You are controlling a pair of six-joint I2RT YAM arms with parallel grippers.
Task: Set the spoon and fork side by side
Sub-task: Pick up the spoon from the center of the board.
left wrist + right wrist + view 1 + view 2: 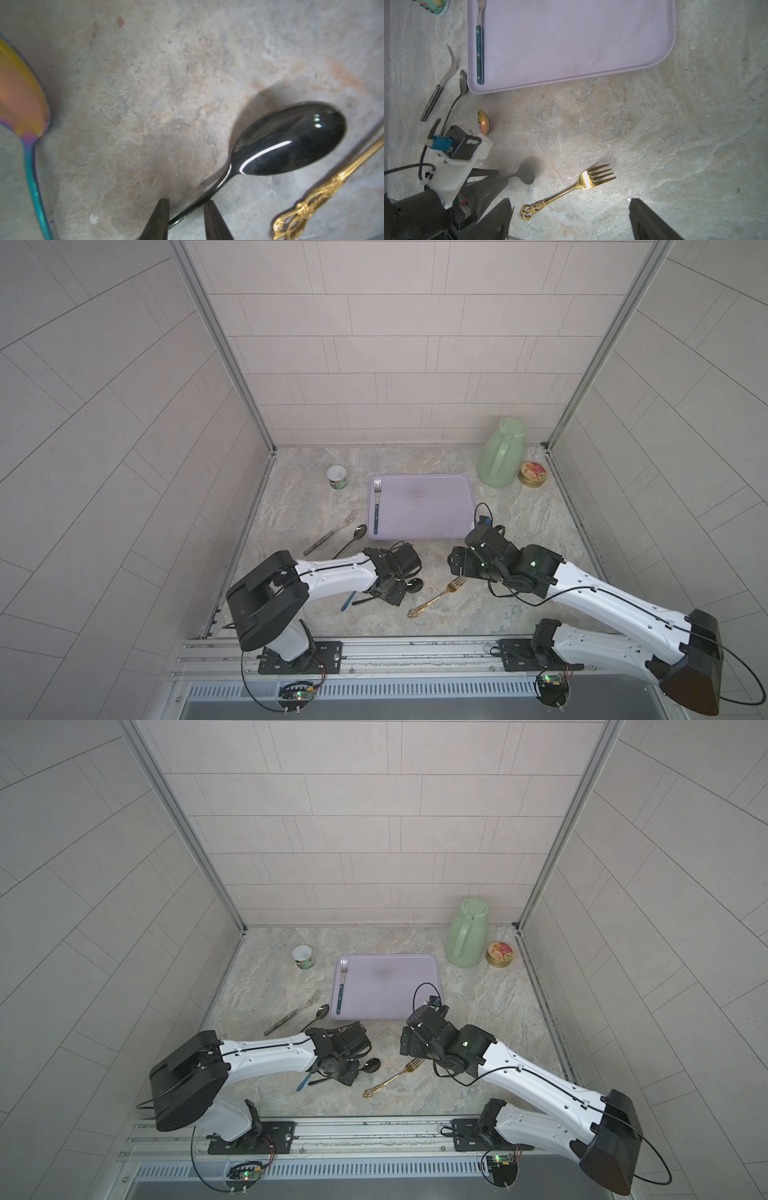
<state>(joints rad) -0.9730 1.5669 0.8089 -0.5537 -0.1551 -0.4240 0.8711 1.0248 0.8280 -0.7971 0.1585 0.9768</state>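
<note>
A black spoon (291,139) lies on the stone table near the front, its bowl (415,584) pointing right. My left gripper (186,204) has its fingers part open around the spoon's thin handle, which runs slantwise between them. A gold fork (566,191) with an ornate handle lies just right of the spoon, also visible in both top views (438,597) (395,1077). My right gripper (571,200) hangs open in the air near the fork's tines, with nothing between its fingers. A blue-handled fork (376,510) rests along the left edge of the purple tray (432,506).
A silver fork (328,535) and a silver spoon (351,539) lie left of the tray. A rainbow-tinted spoon (18,93) lies under my left wrist. A small cup (337,477), a green jug (500,454) and a round tin (532,474) stand at the back.
</note>
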